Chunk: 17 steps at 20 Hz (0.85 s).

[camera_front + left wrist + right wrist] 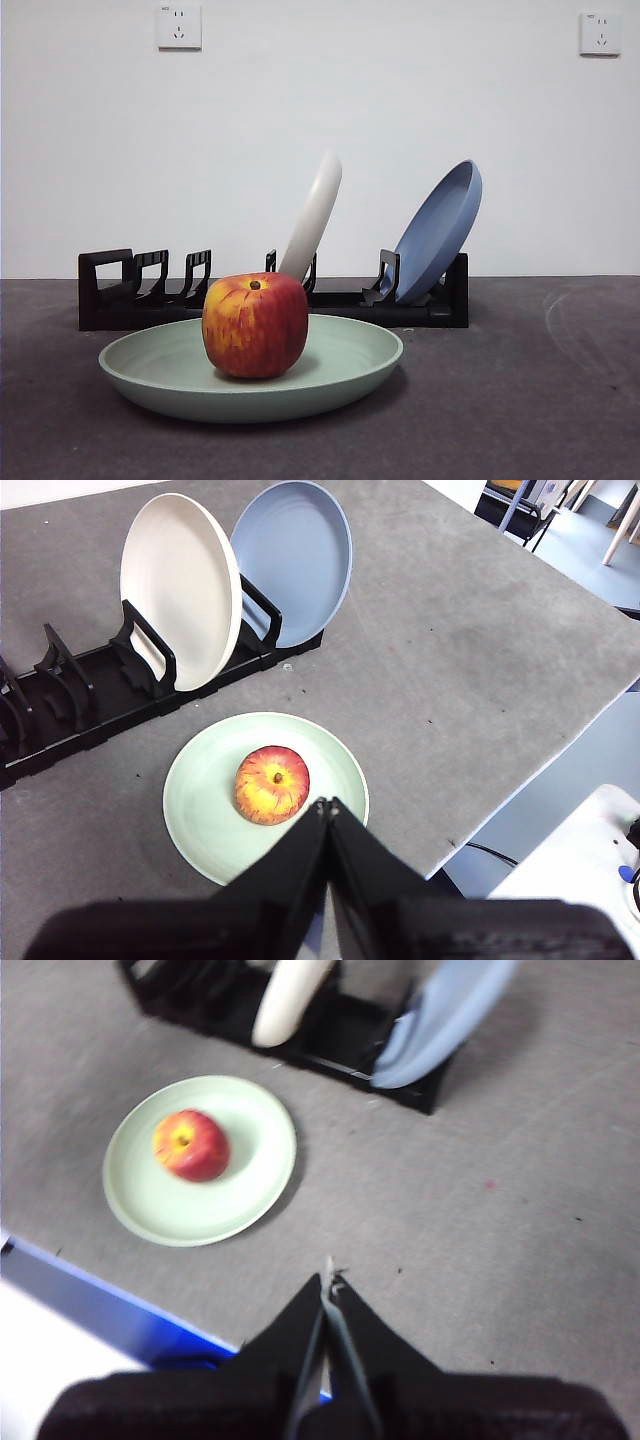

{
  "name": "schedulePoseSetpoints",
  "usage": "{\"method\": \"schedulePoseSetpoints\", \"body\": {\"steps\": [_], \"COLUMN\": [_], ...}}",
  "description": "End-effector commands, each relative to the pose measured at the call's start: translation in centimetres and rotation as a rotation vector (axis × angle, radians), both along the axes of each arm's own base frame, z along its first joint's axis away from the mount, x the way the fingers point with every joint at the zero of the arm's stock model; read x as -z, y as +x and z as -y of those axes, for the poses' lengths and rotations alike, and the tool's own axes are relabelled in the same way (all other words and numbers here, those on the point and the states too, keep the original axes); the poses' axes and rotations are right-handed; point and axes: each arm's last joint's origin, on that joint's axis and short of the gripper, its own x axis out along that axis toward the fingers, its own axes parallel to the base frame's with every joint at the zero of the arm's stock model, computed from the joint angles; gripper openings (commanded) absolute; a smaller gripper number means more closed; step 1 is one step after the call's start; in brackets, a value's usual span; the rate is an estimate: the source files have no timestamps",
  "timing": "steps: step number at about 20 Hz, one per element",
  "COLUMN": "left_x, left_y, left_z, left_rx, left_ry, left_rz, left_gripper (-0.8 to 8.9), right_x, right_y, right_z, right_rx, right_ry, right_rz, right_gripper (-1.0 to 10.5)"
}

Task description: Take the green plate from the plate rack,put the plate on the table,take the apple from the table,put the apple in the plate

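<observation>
The green plate (340, 375) (200, 800) (240, 1175) lies flat on the dark grey table (520, 400), in front of the black plate rack (120, 300) (70, 695) (330, 1035). The red and yellow apple (255, 325) (271, 784) (191, 1144) sits upright in the plate, stem dimple up. My left gripper (327, 804) hangs high above the plate's near rim, shut and holding nothing. My right gripper (327, 1278) is also shut and empty, raised above bare table to one side of the plate. Neither arm shows in the front view.
The rack still holds a cream-white plate (315, 215) (180, 585) and a blue plate (440, 230) (295, 560), both leaning in their slots. The table's edge (520, 780) runs close to the green plate. Two wall sockets (178, 27) sit on the white wall behind.
</observation>
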Motion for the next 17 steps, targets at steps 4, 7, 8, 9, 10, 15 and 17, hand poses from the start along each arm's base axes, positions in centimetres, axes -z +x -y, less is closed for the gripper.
{"method": "schedulePoseSetpoints", "body": {"steps": [4,7,8,9,10,15,17], "left_x": [0.1,0.1,0.1,0.1,0.1,0.1,0.9], "left_y": [0.1,0.2,0.2,0.2,0.2,1.9,3.0], "left_z": [0.2,0.4,0.4,0.5,0.4,-1.8,-2.7], "left_rx": [0.003,0.003,0.003,0.003,-0.003,-0.292,-0.402], "left_ry": [0.002,0.008,0.011,0.013,0.012,-0.149,-0.21], "left_rz": [0.005,0.002,0.001,-0.001,0.0,-0.113,-0.088], "left_gripper": [-0.03,-0.03,-0.03,-0.03,-0.03,-0.03,-0.03], "right_x": [0.2,0.2,0.2,0.2,0.2,0.2,0.2], "right_y": [0.1,0.1,0.1,0.1,0.1,0.1,0.1], "right_z": [0.2,0.2,0.2,0.2,0.2,0.2,0.2], "right_rx": [0.094,0.095,0.095,0.095,0.095,0.095,0.095], "right_ry": [-0.014,-0.015,-0.015,-0.015,-0.015,-0.015,-0.015], "right_rz": [0.005,0.007,0.007,0.007,0.007,0.007,0.007], "right_gripper": [-0.2,-0.2,-0.2,-0.2,-0.2,-0.2,-0.2]}}
